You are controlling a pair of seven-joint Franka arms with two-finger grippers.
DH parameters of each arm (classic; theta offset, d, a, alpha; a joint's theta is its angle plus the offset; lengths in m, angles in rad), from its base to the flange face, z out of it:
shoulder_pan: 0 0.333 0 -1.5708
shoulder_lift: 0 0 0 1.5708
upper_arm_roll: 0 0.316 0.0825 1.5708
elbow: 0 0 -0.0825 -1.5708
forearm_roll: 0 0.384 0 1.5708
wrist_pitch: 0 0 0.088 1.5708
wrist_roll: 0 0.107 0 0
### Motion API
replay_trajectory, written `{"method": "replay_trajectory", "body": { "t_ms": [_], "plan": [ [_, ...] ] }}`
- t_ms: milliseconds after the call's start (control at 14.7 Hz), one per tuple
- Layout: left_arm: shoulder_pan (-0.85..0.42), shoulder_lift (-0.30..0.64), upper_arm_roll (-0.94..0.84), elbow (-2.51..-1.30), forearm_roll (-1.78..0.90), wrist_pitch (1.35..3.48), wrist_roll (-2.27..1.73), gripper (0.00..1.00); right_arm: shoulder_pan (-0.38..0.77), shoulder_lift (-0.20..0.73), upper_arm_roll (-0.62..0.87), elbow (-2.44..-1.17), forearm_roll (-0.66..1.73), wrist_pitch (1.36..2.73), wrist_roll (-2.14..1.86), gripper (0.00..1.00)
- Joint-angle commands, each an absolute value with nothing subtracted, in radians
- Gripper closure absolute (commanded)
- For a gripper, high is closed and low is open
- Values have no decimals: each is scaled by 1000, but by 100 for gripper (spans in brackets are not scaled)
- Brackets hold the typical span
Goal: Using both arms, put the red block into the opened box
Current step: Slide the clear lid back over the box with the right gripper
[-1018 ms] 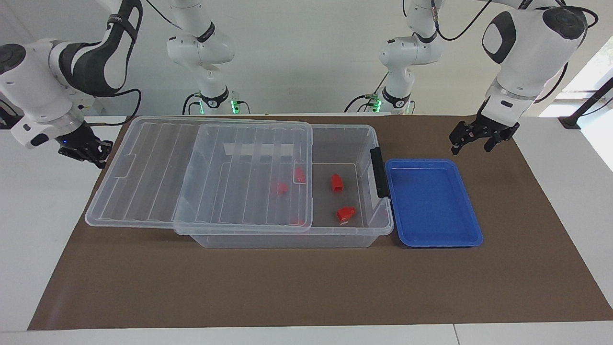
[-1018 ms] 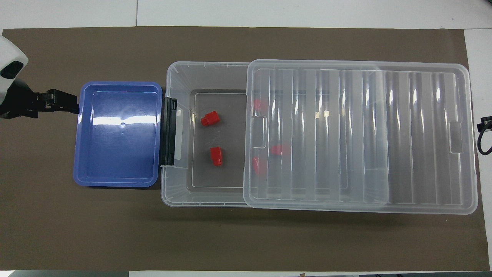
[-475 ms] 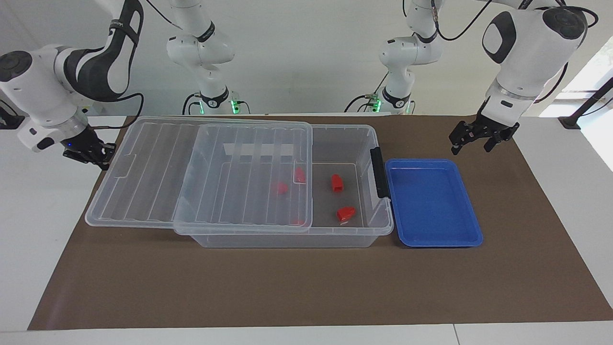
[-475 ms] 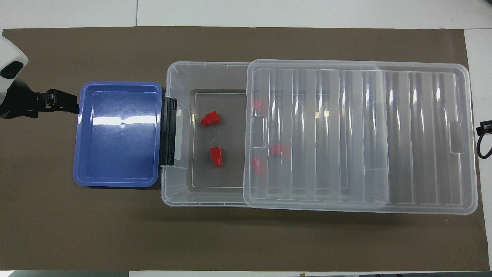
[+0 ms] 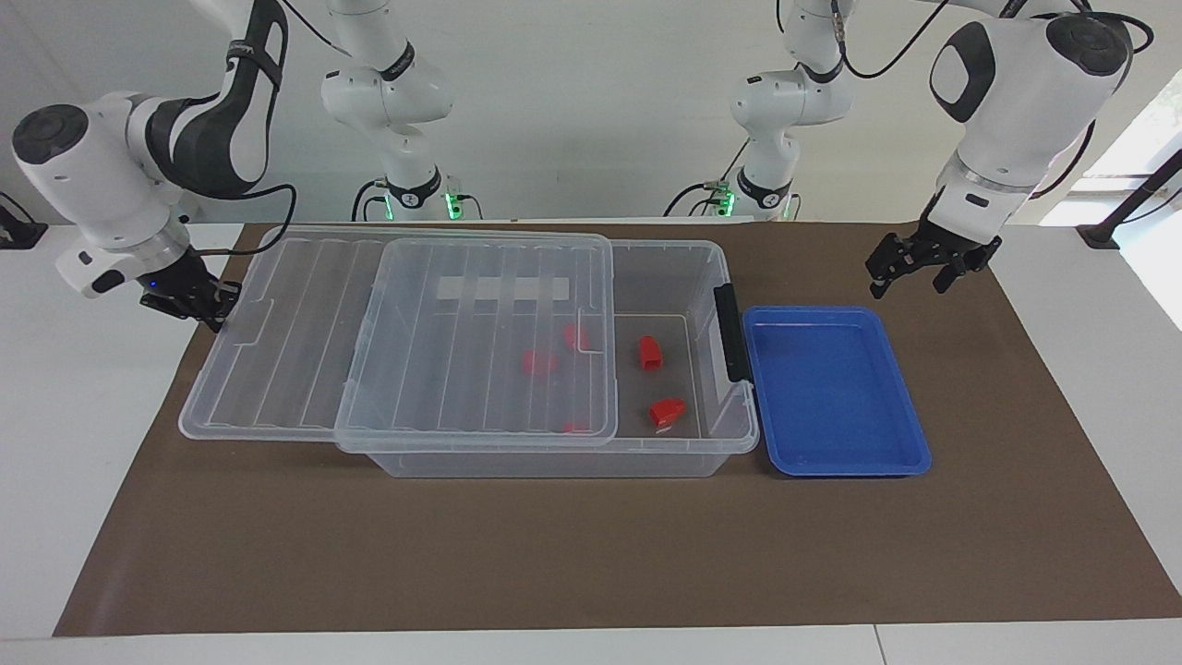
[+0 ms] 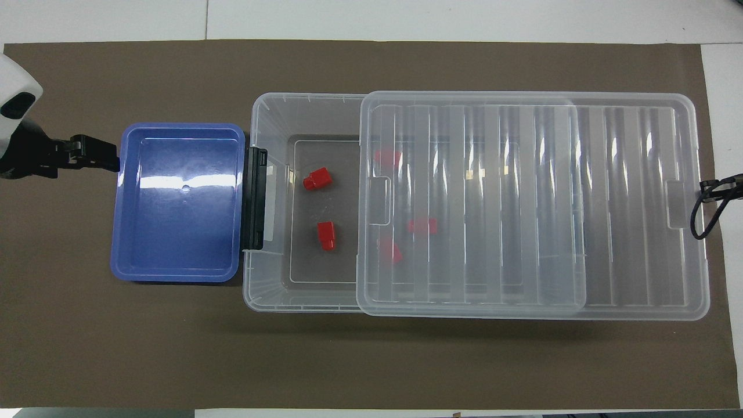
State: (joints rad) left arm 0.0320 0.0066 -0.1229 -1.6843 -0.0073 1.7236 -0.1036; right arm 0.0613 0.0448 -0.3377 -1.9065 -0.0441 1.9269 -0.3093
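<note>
The lid (image 5: 397, 337) overhangs the box (image 5: 646, 453) toward the right arm's end, its outer edge met by the closed right gripper (image 5: 205, 305). Its long axis runs toward the latch. The left gripper (image 5: 919, 268), fingers spread and empty, is held beside the blue tray (image 5: 910, 457).

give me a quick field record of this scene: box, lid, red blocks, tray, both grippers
box: clear bin, partly uncovered at its latch end
lid: on the box, overhanging toward the right arm's end
red blocks: two in the uncovered part, more under the lid
blue tray: beside the latch end, nothing in it
left gripper: open, waiting by the tray
right gripper: shut, at the lid's overhanging edge
</note>
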Motion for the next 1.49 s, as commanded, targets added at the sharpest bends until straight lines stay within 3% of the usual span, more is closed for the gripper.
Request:
{"method": "replay_trajectory", "body": {
  "t_ms": [0,1425],
  "plan": [
    [38,-6,-124,-1697,-12,1718,-98,0,66,17,-312,-1939,-38,1947,-264,100],
    [38,-6,-124,-1697,-12,1717,-98,0,66,-9,-166,-1987,-12,1945,-25,100]
  ]
}}
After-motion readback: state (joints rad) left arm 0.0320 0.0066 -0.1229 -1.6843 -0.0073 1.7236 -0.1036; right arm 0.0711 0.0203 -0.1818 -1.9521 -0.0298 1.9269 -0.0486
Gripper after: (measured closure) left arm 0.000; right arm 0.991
